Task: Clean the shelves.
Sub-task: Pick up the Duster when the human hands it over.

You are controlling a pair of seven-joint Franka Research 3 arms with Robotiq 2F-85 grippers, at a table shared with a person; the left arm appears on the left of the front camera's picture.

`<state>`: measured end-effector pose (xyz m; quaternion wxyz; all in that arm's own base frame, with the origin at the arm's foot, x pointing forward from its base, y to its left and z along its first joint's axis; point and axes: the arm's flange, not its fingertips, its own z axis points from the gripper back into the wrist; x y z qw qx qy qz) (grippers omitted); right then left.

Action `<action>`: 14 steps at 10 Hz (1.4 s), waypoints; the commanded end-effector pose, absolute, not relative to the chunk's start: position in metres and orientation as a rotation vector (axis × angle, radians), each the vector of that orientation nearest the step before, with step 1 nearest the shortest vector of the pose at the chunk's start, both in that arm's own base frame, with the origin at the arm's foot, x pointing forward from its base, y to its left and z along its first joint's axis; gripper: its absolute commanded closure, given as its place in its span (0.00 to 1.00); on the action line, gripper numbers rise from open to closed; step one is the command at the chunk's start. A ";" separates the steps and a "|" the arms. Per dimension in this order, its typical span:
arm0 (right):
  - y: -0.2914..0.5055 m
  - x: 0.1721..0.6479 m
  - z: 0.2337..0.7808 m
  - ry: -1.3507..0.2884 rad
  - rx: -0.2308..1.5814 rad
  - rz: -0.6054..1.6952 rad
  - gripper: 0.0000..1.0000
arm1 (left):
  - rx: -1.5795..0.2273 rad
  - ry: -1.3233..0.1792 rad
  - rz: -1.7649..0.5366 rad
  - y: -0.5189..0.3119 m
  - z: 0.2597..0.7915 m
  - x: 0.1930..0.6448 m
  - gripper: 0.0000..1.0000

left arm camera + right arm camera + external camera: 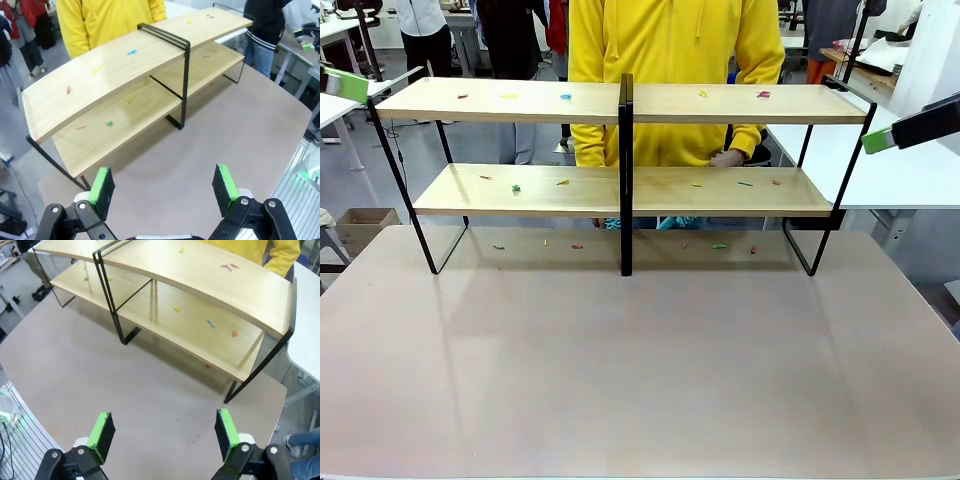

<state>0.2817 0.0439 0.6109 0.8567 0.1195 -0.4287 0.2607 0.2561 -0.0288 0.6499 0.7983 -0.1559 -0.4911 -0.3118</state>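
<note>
The shelves (740, 103) stand across the far half of the beige tabletop: two long light wooden boards on a thin black frame with a central upright (626, 170). Small coloured scraps lie on the top board (566, 97), on the lower board (516, 187) and on the tabletop under the rack (719, 246). My left gripper (163, 185) hovers open and empty off the shelves' (115, 70) left end, its green pad showing at the front view's left edge (345, 85). My right gripper (163, 430) hangs open and empty off the shelves' (200, 275) right end, seen at the right edge (895, 135).
A person in a yellow hoodie (670, 50) stands right behind the rack, one hand (727, 158) near the lower board. The near tabletop (640, 370) is bare. A white table (910, 180) adjoins at the right. A cardboard box (360, 225) sits on the floor at the left.
</note>
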 end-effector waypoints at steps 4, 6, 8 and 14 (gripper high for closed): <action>0.044 0.285 0.588 -0.894 0.273 0.554 0.00 | -0.353 -1.060 -0.577 -0.037 0.548 0.223 0.00; 0.041 0.288 0.585 -0.886 0.278 0.551 0.00 | -0.314 -1.039 -0.509 -0.033 0.548 0.223 0.00; 0.040 0.291 0.584 -0.880 0.283 0.551 0.00 | -0.341 -1.040 -0.594 -0.028 0.644 0.269 0.00; 0.055 0.275 0.604 -0.917 0.310 0.226 0.00 | -0.341 -1.040 -0.594 -0.028 0.644 0.269 0.00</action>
